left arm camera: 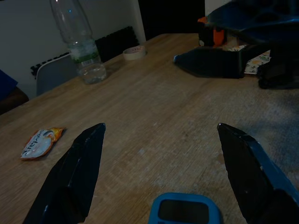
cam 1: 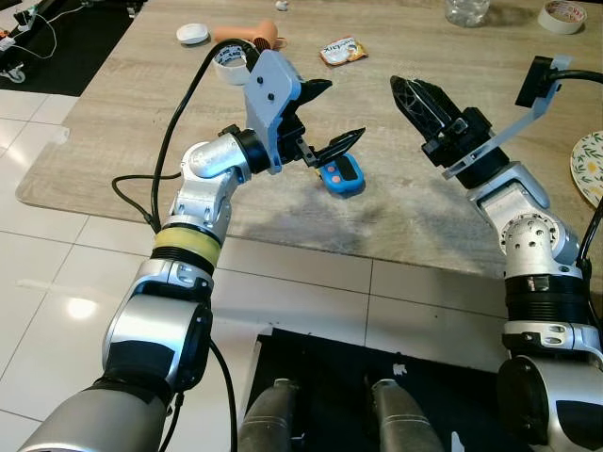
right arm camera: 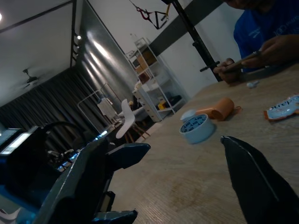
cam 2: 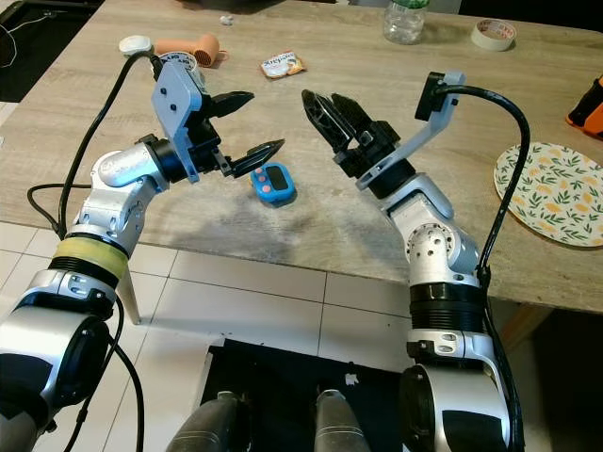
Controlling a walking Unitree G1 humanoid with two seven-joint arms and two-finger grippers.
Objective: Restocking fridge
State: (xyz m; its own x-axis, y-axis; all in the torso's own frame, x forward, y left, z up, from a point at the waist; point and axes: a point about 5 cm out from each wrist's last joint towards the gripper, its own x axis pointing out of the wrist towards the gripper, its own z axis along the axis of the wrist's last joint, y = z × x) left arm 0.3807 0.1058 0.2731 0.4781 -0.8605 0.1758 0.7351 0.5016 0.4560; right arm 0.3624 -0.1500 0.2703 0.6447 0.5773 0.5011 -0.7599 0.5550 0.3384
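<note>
A small blue device with a dark screen (cam 1: 341, 175) lies on the wooden table (cam 1: 141, 141) near its front edge. My left gripper (cam 1: 344, 111) hovers just above and left of it, open, with nothing between its black fingers. In the left wrist view the blue device (left arm camera: 184, 210) sits low between the two spread fingers (left arm camera: 74, 177). My right gripper (cam 1: 405, 85) hangs over the table to the right of the device, open and empty, pointing toward the left gripper.
Further back lie a snack packet (cam 1: 343, 51), a pale roll of tape, an orange object (cam 1: 247, 34) and a white disc (cam 1: 192, 34). A clear bottle (cam 2: 405, 19), tape roll (cam 2: 494, 34) and patterned plate (cam 2: 556, 193) stand at the right. A person in blue (right arm camera: 261, 32) sits across.
</note>
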